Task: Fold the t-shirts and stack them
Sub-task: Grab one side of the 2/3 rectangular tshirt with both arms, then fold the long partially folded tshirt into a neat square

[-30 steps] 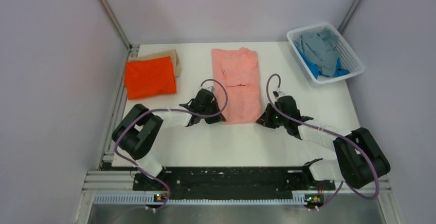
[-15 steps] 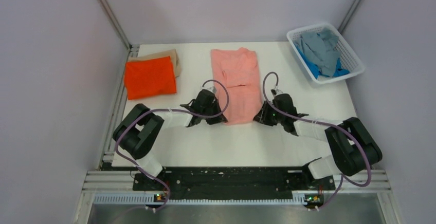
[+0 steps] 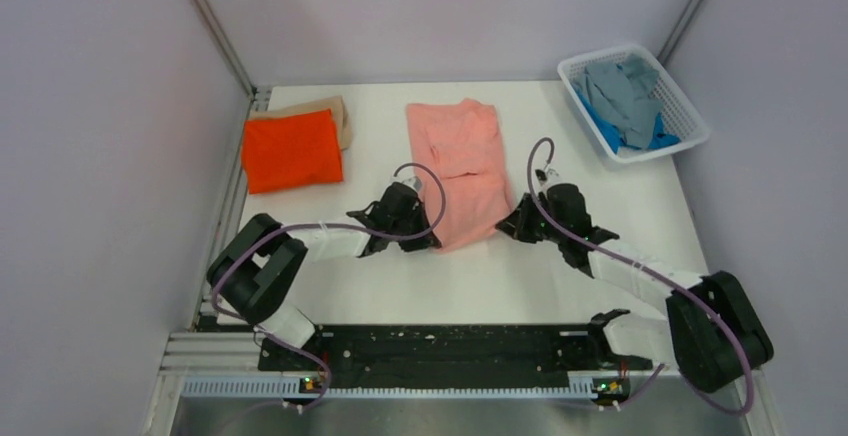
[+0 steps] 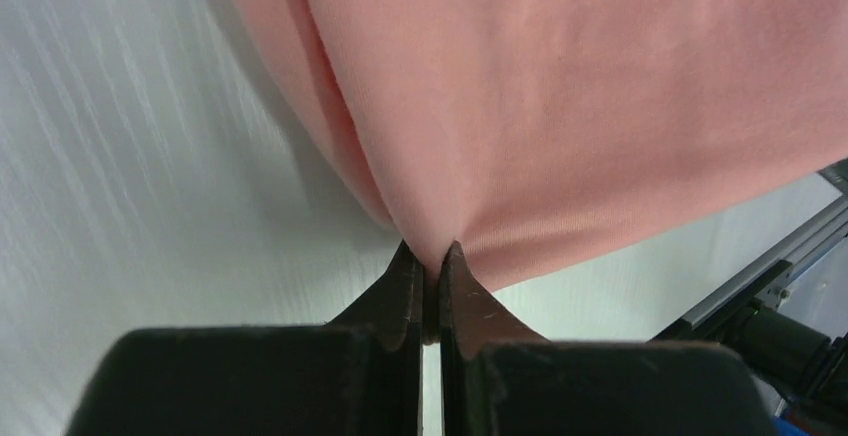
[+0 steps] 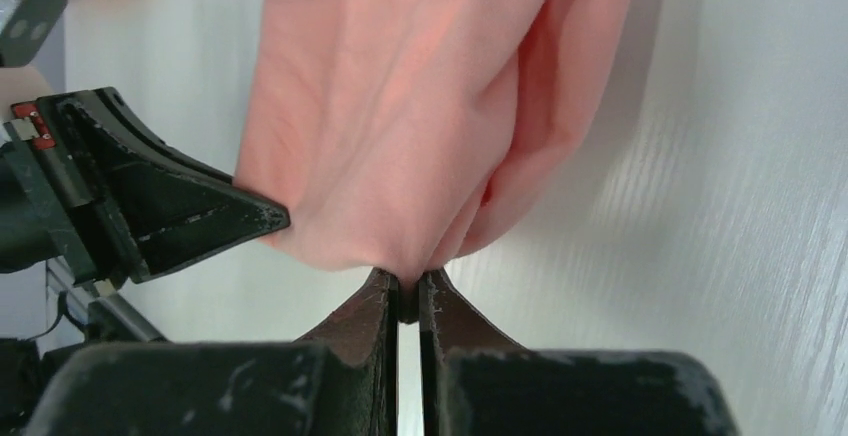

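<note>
The salmon pink t-shirt (image 3: 462,168) lies folded into a long strip in the middle of the table. My left gripper (image 3: 432,240) is shut on its near left corner, which shows in the left wrist view (image 4: 520,106). My right gripper (image 3: 503,228) is shut on its near right corner, which shows in the right wrist view (image 5: 400,126). Both corners are lifted a little off the table. The bright orange t-shirt (image 3: 291,149) lies folded on the tan t-shirt (image 3: 330,110) at the far left. The grey t-shirt (image 3: 620,91) and blue t-shirt (image 3: 607,128) lie crumpled in the basket.
The white mesh basket (image 3: 690,114) stands at the far right corner. The white table (image 3: 500,286) is walled by grey panels on three sides. A black rail runs along the near edge by the arm bases.
Both grippers have closed on the near corners of the pink shirt and raised them. The near hem has shifted and the shirt now skews slightly to the left.
</note>
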### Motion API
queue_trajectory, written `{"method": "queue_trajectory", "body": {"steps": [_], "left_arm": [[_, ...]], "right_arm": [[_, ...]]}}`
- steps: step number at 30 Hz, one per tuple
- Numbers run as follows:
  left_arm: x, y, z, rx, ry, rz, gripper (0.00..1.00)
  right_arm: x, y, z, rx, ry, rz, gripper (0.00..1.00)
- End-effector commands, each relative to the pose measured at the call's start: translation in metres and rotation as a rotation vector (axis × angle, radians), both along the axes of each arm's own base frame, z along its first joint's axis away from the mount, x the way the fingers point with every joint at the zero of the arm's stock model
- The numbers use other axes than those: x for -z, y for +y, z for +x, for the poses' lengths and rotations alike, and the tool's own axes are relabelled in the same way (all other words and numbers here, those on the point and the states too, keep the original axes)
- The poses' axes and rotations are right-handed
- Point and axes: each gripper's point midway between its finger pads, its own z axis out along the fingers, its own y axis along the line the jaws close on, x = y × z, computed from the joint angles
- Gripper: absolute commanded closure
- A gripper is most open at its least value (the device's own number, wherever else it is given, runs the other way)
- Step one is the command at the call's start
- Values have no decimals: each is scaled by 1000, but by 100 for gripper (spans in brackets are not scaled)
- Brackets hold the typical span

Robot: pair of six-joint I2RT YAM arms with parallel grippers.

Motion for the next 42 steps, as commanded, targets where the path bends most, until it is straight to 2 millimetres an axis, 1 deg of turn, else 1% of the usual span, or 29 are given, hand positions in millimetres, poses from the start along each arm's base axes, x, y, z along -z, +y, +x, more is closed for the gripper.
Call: {"method": "queue_trajectory", "body": {"steps": [1,3,5,6,8,9,11,14,16,18,20,22,24,27,30,33,36,37,39,42], "left_arm": [[-24,7,-28,32,-44,27,100],[-35,11,-43,46,-69,58,100],[-53,10,-59,69,-114,69,100],[-61,15,-61,49,-161,99,100],[-77,21,-71,47,-203,119,100],[-83,23,-77,56,-212,119,100],[-93,23,-86,83,-224,90,100],[-105,17,-91,115,-233,42,100],[-121,12,-89,129,-269,7,100],[-135,7,-82,130,-329,-16,100],[-143,8,-65,74,-396,-3,100],[-149,12,-48,8,-435,26,100],[-158,14,-33,-30,-454,47,100],[-169,18,-5,-78,-469,73,100],[-171,22,23,-115,-447,85,100],[-170,28,51,-158,-441,119,100],[-174,35,76,-201,-452,157,100],[-180,36,83,-211,-466,165,100],[-183,38,95,-222,-479,184,100],[-178,43,112,-242,-464,217,100]], "right_arm": [[-18,0,-28,-48,-17,10,100],[-24,-3,-48,-79,0,13,100],[-42,-2,-68,-128,-20,48,100],[-50,-1,-78,-161,-26,64,100],[-64,-4,-98,-208,-30,75,100],[-75,-5,-103,-227,-53,82,100],[-89,-8,-116,-265,-69,85,100],[-115,-10,-116,-260,-152,101,100],[-128,-15,-107,-219,-205,83,100],[-135,-23,-92,-146,-239,46,100],[-139,-29,-74,-73,-264,14,100],[-141,-29,-55,-21,-276,-3,100],[-148,-31,-34,47,-295,-16,100],[-169,-27,-7,91,-360,-4,100],[-181,-26,17,133,-410,-9,100],[-182,-27,41,147,-411,-39,100],[-186,-29,63,159,-425,-58,100],[-187,-30,71,164,-428,-64,100],[-195,-31,83,172,-454,-68,100],[-190,-29,102,150,-437,-79,100]]}}
